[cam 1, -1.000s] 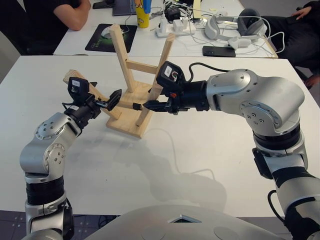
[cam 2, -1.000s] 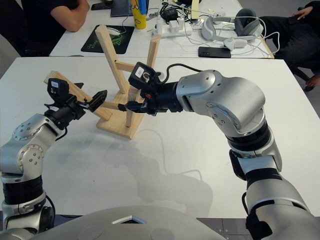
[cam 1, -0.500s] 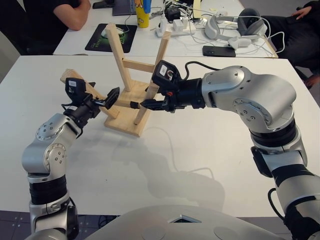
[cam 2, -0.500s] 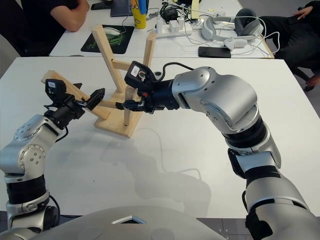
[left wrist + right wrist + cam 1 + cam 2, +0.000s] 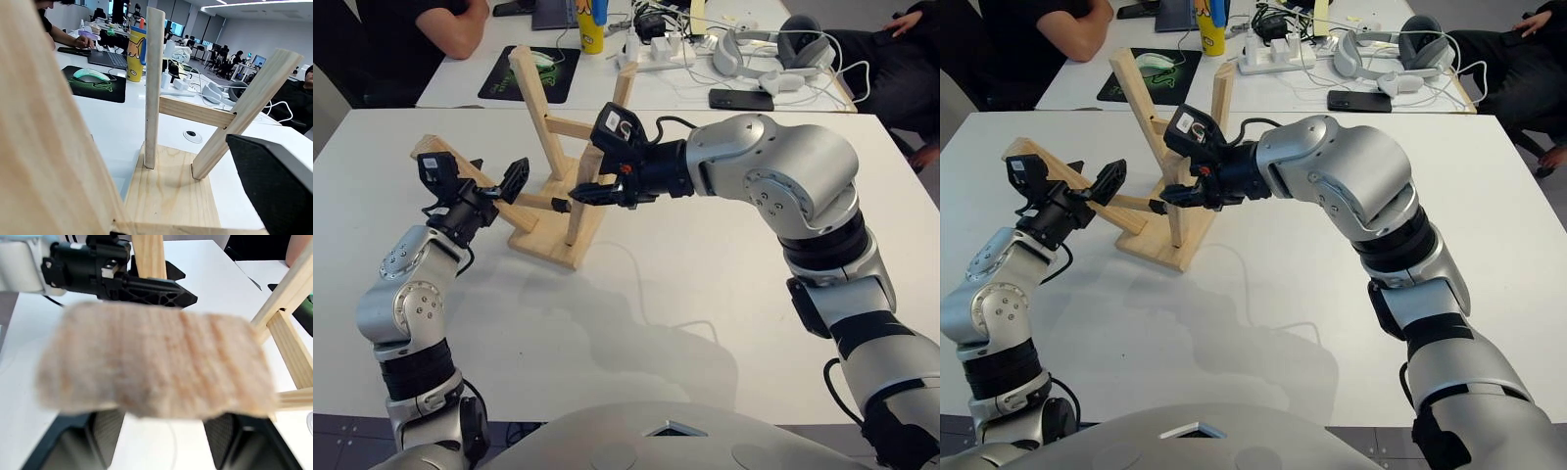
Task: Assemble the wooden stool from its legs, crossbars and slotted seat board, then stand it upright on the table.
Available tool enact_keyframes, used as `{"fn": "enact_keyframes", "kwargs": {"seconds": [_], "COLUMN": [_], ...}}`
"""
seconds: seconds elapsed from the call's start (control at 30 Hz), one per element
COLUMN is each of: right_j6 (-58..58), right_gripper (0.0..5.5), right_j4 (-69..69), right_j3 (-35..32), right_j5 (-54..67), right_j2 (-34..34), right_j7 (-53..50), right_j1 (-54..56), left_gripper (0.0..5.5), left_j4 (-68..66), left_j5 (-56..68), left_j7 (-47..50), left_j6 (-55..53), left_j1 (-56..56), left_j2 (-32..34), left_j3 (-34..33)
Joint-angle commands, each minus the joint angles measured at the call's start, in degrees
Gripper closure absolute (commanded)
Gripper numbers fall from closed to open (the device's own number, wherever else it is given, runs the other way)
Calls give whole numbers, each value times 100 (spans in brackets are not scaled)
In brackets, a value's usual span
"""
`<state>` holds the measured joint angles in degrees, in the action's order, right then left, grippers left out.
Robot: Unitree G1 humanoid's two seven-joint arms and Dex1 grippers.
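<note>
The wooden stool lies tipped on the white table (image 5: 705, 294), its seat board (image 5: 546, 245) down and canted. Two legs (image 5: 530, 103) joined by a crossbar (image 5: 570, 127) point up and away. My right gripper (image 5: 579, 194) is shut on the near leg (image 5: 583, 181), which crosses the right wrist view as a blurred wooden block (image 5: 156, 367). A fourth leg (image 5: 445, 160) slants out to the left. My left gripper (image 5: 487, 188) stands open around it, one finger (image 5: 274, 186) well clear of the wood (image 5: 44, 127).
A second desk behind holds a mouse pad (image 5: 524, 73), a yellow cup (image 5: 590, 29), a phone (image 5: 736, 98), headphones (image 5: 759, 49) and cables. A person's arm (image 5: 440, 29) rests there. Bare tabletop stretches in front of and to the right of the stool.
Both grippers and the stool have shifted to the left and a little farther away across the table. The right gripper has kept its hold on the near leg.
</note>
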<state>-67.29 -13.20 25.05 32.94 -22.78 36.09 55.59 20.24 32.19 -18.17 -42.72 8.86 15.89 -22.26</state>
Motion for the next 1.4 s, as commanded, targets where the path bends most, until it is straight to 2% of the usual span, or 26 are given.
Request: {"fn": "enact_keyframes", "kwargs": {"seconds": [0.03, 0.27, 0.33, 0.5, 0.67, 0.93, 1.2, 1.4], "right_j6": [-47, 79, -107, -127, 90, 238, 472, 843], "right_gripper": [343, 343, 343, 343, 343, 343, 343, 343], "right_j4": [507, -29, 71, 680, 937, 1122, 1846, 2358], "right_j3": [1621, 1845, 1610, 1320, 1644, 1755, 1636, 1991], "right_j5": [-767, -979, -746, -589, -822, -921, -928, -1250], "right_j2": [-210, -408, -252, -22, -92, -106, 145, 354], "right_j7": [84, -323, -343, -210, -36, 76, 407, 664], "right_j1": [-542, -1219, -1343, -1172, -1058, -1123, -736, -617], "left_gripper": [50, 50, 50, 50, 50, 50, 50, 50], "left_j4": [-289, -261, -323, -452, -518, -580, -613, -624], "left_j5": [1220, 1208, 1187, 1154, 1129, 1188, 1211, 1208], "left_j7": [-319, -202, -208, -242, -249, -229, -230, -235], "left_j6": [-240, -370, -358, -314, -233, -187, -188, -187], "left_j1": [239, 127, 91, 71, 28, 19, 23, -22], "left_j2": [-723, -871, -893, -900, -898, -851, -853, -853], "left_j3": [49, 120, 131, 110, 160, 254, 287, 300]}}
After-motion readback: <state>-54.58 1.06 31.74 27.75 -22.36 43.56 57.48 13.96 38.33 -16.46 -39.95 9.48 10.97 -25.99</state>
